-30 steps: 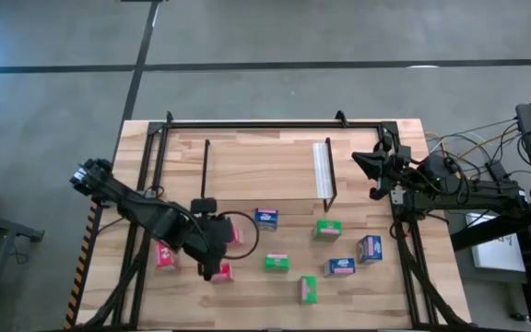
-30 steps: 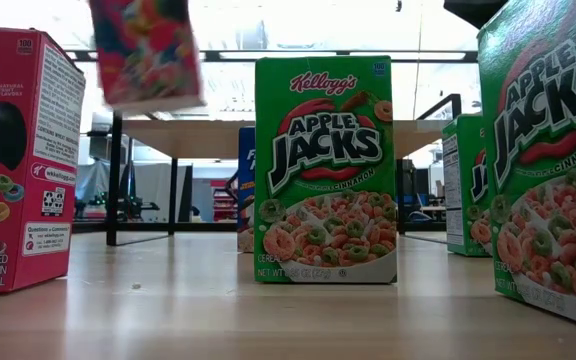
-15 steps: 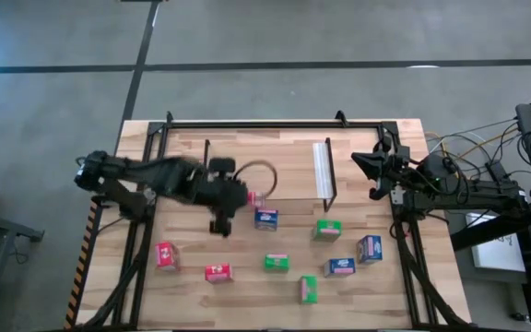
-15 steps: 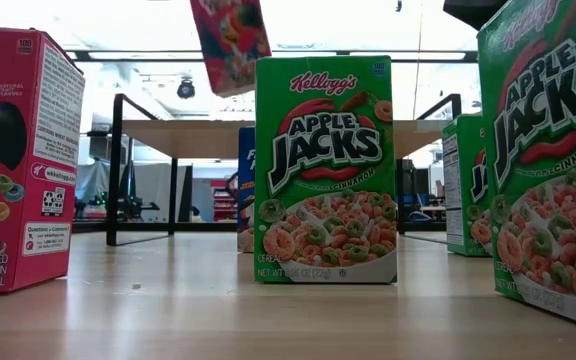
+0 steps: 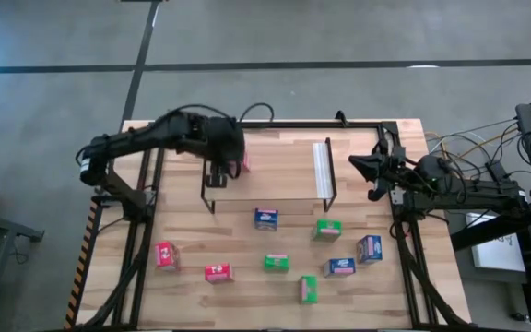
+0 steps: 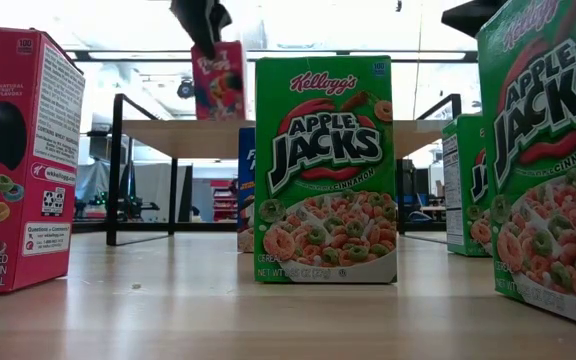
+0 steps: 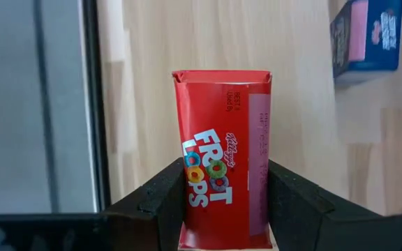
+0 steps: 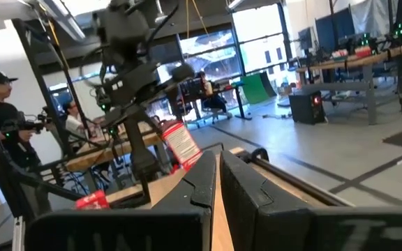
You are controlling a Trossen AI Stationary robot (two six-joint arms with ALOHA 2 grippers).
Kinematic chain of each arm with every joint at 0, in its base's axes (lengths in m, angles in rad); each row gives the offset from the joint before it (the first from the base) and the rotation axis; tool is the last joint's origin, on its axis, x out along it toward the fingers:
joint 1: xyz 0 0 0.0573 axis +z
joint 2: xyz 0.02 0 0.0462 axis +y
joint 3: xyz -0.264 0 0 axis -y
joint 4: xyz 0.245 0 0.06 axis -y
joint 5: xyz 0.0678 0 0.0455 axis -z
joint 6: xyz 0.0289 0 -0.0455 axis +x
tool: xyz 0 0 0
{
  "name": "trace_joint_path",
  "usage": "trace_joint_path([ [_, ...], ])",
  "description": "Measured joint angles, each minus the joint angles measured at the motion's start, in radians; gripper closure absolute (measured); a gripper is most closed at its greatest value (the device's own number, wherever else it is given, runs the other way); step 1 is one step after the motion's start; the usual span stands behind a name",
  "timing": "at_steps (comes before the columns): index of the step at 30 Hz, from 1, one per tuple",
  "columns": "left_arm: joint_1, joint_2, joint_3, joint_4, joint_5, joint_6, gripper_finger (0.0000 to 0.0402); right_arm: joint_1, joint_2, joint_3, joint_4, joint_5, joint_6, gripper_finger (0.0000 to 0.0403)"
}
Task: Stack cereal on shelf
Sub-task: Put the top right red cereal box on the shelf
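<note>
Froot Loops box carried over the shelf's left end

The red Froot Loops box (image 7: 223, 157) sat clamped between the left gripper's (image 5: 218, 173) fingers, long axis running out past the fingertips, hanging just above the shelf (image 5: 275, 175) near its left edge. A second before, that gripper was already raised above the loose boxes at the table's front; it had since risen and swung to the shelf. The right gripper (image 5: 376, 175), fingers pressed together, waited beside the shelf's right end.
</note>
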Motion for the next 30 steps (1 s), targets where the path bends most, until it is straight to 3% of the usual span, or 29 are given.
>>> trace_joint_path([
  [12,0.178,0.0,0.0,-0.06,0.139,0.092,0.0247,0.0,0.0,0.0,-0.075,0.0,0.044,0.039],
  [30,0.201,0.0,0.0,-0.055,0.102,0.078,0.0245,0.0,0.0,-0.002,-0.079,0.0,0.045,0.039],
])
